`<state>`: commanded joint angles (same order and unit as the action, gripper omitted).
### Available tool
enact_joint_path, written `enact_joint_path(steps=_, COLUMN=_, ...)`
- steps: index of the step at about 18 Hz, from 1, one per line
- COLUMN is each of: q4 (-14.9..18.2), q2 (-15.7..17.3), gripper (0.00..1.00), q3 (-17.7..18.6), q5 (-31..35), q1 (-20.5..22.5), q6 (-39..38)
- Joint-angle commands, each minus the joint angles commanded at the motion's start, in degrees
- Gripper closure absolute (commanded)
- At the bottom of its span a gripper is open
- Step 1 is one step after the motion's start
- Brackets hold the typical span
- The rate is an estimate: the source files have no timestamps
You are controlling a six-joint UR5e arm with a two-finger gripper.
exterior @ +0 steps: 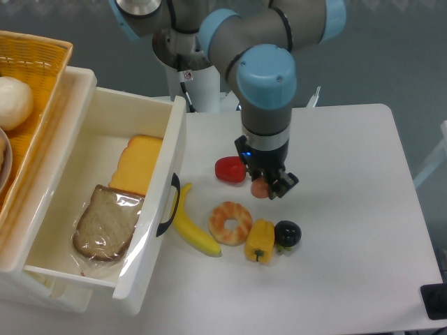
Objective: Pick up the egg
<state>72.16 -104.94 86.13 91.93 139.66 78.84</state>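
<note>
The egg [260,187] is small, smooth and pinkish-brown. It sits between the fingers of my gripper [268,184], just right of the glossy red fruit [230,169] and above the ring-shaped donut [231,222]. The gripper points straight down and its black fingers are closed around the egg, hiding part of it. I cannot tell whether the egg still touches the table.
A banana [193,223], a yellow pepper [260,241] and a dark round fruit [287,233] lie in front of the gripper. An open white drawer [174,146] at left holds bread [108,221] and a yellow slice [140,164]. A wicker basket [42,63] holds a white ball [12,101].
</note>
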Motion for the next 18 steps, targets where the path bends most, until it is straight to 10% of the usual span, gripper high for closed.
enact_joint_path(steps=18, q4=0.09, q2=0.79, gripper=0.67, q3=1.85, q5=-0.44, q1=-0.26, q6=-0.53)
